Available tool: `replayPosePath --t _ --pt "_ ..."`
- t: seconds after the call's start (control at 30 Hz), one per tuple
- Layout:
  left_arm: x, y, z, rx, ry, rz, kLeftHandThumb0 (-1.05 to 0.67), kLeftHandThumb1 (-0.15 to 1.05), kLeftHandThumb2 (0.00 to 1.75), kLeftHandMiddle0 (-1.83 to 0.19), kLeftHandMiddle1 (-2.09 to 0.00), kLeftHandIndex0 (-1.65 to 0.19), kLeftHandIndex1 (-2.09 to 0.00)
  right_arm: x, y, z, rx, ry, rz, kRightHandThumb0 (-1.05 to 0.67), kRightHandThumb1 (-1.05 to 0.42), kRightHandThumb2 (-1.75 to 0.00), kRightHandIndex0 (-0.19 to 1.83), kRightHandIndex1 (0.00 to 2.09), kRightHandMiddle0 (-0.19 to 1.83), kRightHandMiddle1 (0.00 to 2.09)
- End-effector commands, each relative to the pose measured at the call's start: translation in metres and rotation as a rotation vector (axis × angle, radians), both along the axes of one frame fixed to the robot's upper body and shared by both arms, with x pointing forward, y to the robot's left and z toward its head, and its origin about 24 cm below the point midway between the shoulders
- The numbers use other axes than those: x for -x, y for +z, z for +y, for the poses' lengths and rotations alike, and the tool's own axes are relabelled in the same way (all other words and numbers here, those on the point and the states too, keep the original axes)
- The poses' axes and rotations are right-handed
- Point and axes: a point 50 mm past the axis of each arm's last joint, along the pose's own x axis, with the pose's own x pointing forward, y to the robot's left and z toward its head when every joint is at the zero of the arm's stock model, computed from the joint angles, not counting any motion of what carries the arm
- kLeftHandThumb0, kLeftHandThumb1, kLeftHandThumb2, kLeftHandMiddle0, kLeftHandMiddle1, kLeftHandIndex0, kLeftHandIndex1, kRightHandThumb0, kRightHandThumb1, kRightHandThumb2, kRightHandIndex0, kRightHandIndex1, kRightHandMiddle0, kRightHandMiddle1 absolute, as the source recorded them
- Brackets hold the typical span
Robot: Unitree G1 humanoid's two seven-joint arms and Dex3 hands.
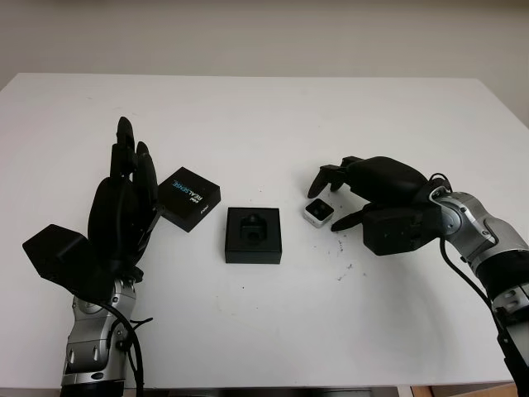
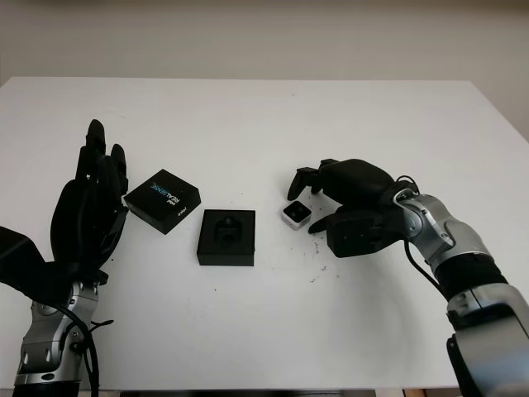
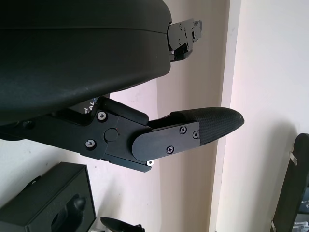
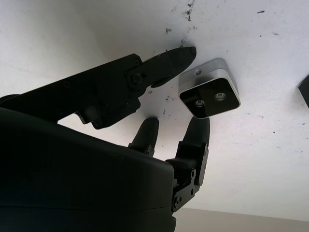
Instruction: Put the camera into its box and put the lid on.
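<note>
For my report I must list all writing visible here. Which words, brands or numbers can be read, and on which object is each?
"REALSENSE": on the black lid, in white and blue letters.
A smaller word before it on the lid: too small to read.
Partial letters, perhaps "AL", between the left hand parts, left wrist view: not readable.

The flat black square cardboard lid (image 1: 189, 198), lying on the white table (image 1: 264, 107) just left of the open black box (image 1: 253, 235), carries the only print — a slanted line of white and light-blue letters across its top that looks like "REALSENSE", though the letters are too small to be sure. A smaller mark near one corner cannot be read.
</note>
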Motion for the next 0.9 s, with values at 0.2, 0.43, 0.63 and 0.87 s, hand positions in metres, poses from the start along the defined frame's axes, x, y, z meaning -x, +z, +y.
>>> replayPosePath --t 0.2,0.43,0.63,0.87 --pt "0.0012 0.0024 -0.0007 -0.005 -0.002 -0.010 -0.76 1.05 0.63 0.19 0.00 0.19 0.00 0.0006 -0.0020 0.0052 -0.026 0.020 -0.003 -0.40 -0.84 -0.05 0.13 1.20 0.18 1.06" --pt "0.0013 0.0020 -0.0002 -0.012 0.000 -0.009 -0.76 1.05 0.63 0.19 0.00 0.19 0.00 0.0009 -0.0026 0.0066 -0.034 0.025 -0.005 -0.37 -0.86 -0.06 0.14 1.23 0.21 1.06" --pt "0.0017 0.0022 -0.0001 -0.010 0.002 -0.007 -0.76 1.05 0.62 0.19 0.00 0.19 0.00 0.0014 -0.0034 0.0069 -0.043 0.028 -0.012 -0.35 -0.85 -0.05 0.15 1.41 0.30 1.09" --pt "0.0016 0.0023 -0.0002 -0.011 0.004 -0.010 -0.76 1.05 0.62 0.19 0.00 0.19 0.00 0.0015 -0.0042 0.0068 -0.029 0.034 -0.010 -0.35 -0.86 -0.06 0.15 1.45 0.33 1.11"
